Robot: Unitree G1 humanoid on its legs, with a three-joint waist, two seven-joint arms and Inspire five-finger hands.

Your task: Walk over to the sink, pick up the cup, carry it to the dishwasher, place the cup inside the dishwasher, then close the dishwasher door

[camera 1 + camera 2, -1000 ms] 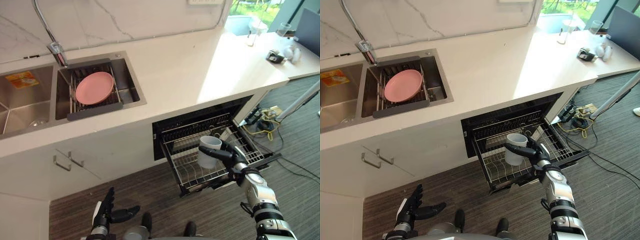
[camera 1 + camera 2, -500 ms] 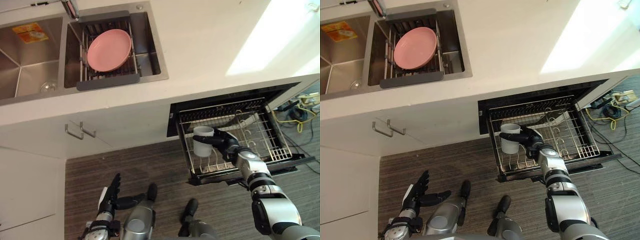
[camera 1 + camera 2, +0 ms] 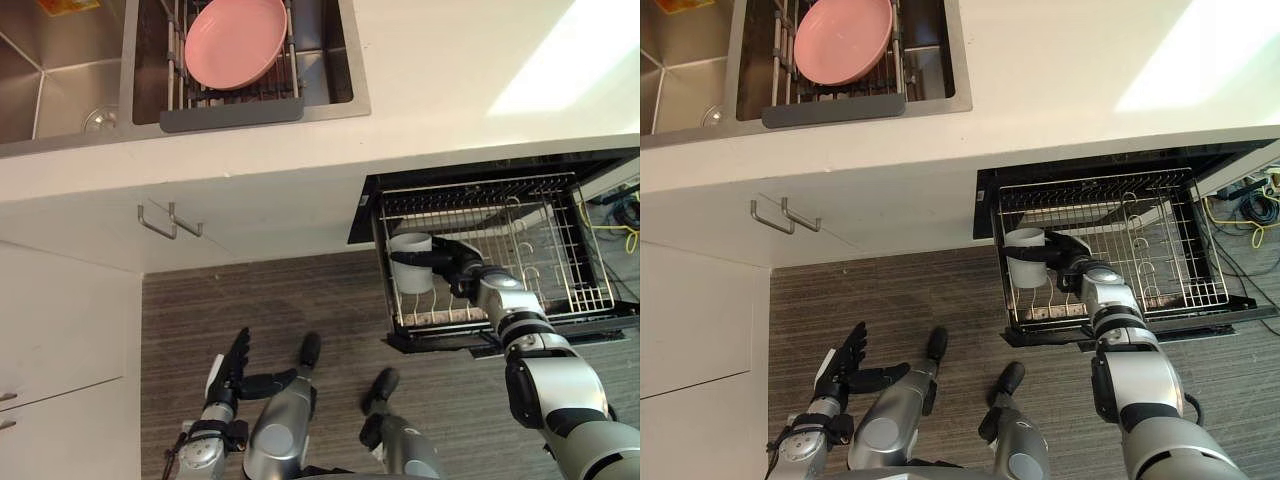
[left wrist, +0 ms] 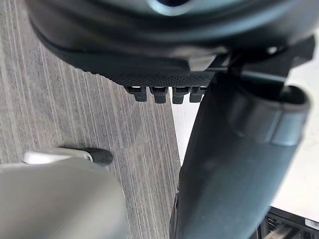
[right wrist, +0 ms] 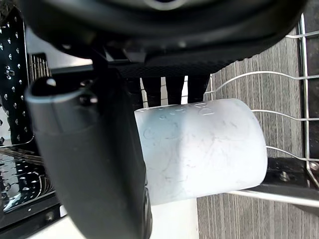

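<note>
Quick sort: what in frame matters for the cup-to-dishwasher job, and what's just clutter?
Job:
- cup, gripped by the right hand
- dishwasher rack, pulled out, cup at its left end

Lying about:
- pink plate on the drainer in the sink
- cabinet handles
- left hand, open, low over the floor

White cup (image 5: 199,149), pink plate (image 3: 235,40), grey-streaked floor (image 3: 280,310)

**Sink (image 3: 62,88) left, dishwasher (image 3: 470,166) right**

The plate (image 3: 235,42) lay in a dish rack (image 3: 231,113) in the sink. Right of the sink, below the table (image 3: 450,70), the dishwasher rack (image 3: 556,296) stuck out over the floor (image 3: 250,300); the cup (image 3: 410,279) was at its left end, in the right hand (image 3: 461,270).
</note>
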